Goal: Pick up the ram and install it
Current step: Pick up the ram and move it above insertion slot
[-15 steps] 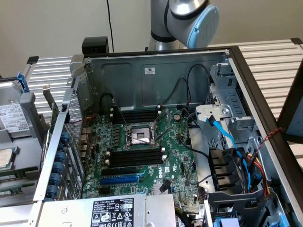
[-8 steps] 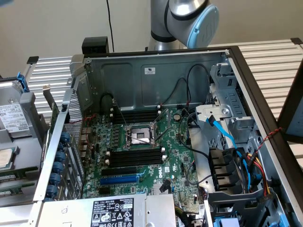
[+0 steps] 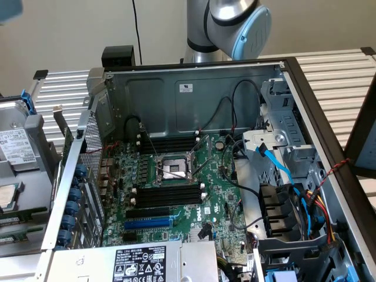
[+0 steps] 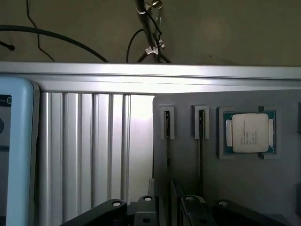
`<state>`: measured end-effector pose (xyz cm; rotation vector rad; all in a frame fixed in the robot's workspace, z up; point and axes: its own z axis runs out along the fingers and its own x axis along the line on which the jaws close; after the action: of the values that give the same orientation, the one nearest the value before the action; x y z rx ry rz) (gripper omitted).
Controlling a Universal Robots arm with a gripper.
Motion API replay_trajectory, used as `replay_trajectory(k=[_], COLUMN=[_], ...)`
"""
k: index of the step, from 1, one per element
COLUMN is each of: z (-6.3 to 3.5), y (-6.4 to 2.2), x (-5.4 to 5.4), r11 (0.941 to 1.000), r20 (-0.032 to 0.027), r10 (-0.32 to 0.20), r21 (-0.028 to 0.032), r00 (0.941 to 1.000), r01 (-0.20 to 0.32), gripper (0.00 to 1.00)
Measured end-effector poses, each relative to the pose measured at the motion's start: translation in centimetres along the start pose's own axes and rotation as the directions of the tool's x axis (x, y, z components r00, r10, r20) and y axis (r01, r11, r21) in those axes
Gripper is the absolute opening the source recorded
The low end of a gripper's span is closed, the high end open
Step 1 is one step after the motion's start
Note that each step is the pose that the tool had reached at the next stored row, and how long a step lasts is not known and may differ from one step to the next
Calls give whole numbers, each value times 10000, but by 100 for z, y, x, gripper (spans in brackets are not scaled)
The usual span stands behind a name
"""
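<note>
— What is given by the exterior view and not by the wrist view?

— An opened computer case point(image 3: 158, 100) is seen lying on a ribbed aluminium table point(image 3: 346, 76), with its motherboard point(image 3: 218, 188) exposed. A CPU socket point(image 3: 174, 168) is flanked by two banks of black memory slots point(image 3: 169, 194) with white end clips. A blue slot point(image 3: 150, 224) lies just beside the nearer bank. The arm point(image 3: 235, 26) is seen beyond the case's far wall, well apart from the board.

— And what is added by the wrist view?

— A grey tray point(image 4: 235, 188) is shown resting on the table, with a processor point(image 4: 249, 133) seated in a recess. The ram point(image 4: 167, 141) is seen edge-on as a thin dark strip standing in a slot of the tray. A second stick point(image 4: 201, 146) stands in the neighbouring slot, between the ram and the processor.

— What is held or touched by the gripper?

— The gripper point(image 4: 186, 207) is seen over the tray, near the ends of the two sticks. Both sticks are seated in their slots, and no contact with either can be made out. Whether the gripper is open or closed cannot be told.
</note>
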<state>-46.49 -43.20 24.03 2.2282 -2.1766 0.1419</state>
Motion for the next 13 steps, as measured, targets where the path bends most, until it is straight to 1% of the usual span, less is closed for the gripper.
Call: replay_trajectory(k=[13], z=[235], y=[11], x=[-20], r11=[10000], r20=[0], r10=[-1], r21=[-5], r00=[10000], r01=[1], gripper=[25])
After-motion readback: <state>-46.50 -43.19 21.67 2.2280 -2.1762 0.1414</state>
